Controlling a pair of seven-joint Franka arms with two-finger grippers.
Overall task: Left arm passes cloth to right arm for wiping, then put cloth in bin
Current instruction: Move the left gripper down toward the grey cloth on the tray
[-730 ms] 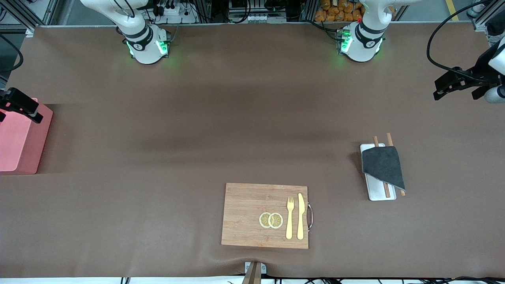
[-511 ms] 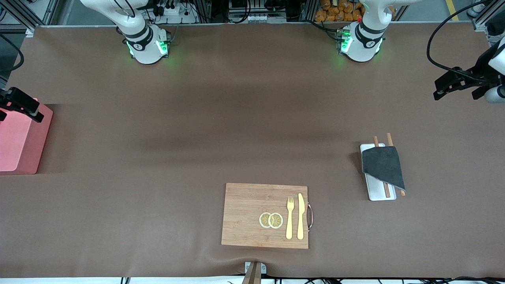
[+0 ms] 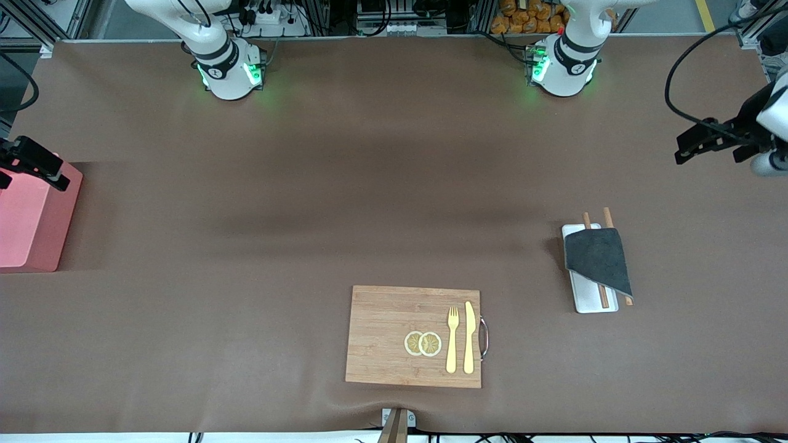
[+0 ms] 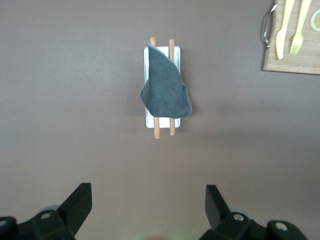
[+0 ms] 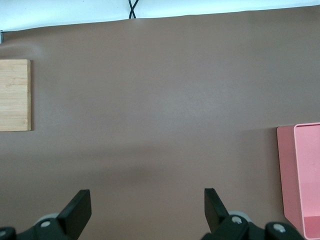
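Cloth (image 3: 598, 258) sits untouched, draped over a white tray (image 3: 592, 303) and a pair of chopsticks (image 3: 604, 299), toward the left arm's end of the desk and a bit farther from the front camera than the cutting board (image 3: 394, 335).

Left gripper (image 3: 699, 140) hangs in the air near the desk edge at its own arm's end, jaws spread wide, holding nothing. In the left wrist view the cloth (image 4: 166, 89) is dead centre between the fingers (image 4: 75, 204), well apart from them. Its long axis runs with the tray and chopsticks, pointed corner toward the front camera.

Right gripper (image 3: 31, 161) is high up beside the pink bin (image 3: 28, 221) at the opposite end edge, also wide open and empty (this arm is waiting). Its wrist view shows the bin (image 5: 300, 175) rim and a corner of the cutting board (image 5: 15, 95).

Key relation: the cloth is far closer to the left arm, so the left one picks, as the task says. My read: nothing done yet, and the next move is a descent toward the cloth's wide end (risk: snagging a chopstick underneath).
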